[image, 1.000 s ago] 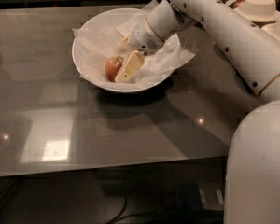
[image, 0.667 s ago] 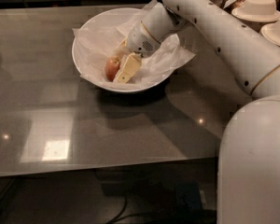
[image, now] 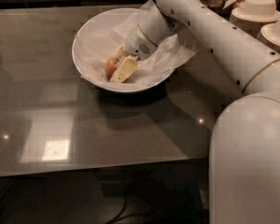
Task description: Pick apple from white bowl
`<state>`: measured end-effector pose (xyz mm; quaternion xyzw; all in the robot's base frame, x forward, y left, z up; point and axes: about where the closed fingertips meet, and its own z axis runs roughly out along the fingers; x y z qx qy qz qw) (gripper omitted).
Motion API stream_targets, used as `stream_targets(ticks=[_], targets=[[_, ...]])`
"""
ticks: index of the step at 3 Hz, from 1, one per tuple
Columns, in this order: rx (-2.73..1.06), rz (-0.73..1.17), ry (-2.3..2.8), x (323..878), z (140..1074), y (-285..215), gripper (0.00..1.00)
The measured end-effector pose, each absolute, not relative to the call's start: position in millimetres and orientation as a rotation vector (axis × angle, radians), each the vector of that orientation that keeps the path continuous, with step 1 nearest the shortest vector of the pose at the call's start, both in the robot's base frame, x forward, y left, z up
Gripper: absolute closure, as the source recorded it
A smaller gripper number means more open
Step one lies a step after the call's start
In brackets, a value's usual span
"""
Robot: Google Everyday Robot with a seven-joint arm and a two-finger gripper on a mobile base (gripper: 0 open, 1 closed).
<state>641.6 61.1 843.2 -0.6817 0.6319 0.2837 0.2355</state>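
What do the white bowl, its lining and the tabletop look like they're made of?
White bowl: probably glazed ceramic or glossy plastic, judging by its smooth rim with a sheen. Lining: thin white paper, crumpled and creased, with an edge poking over the rim. Tabletop: grey and polished, maybe stone or laminate; it mirrors lights. The hand is down inside the bowl at the apple.

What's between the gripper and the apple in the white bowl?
Nothing visible: in the camera view the gripper sits inside the glossy white bowl, right against the small reddish apple.
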Motion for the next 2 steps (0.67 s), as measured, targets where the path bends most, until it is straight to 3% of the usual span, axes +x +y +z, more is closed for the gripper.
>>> stream_targets(ticks=[2], targets=[[-1.846,0.789,1.711,639.4,848.6,59.8,0.95]])
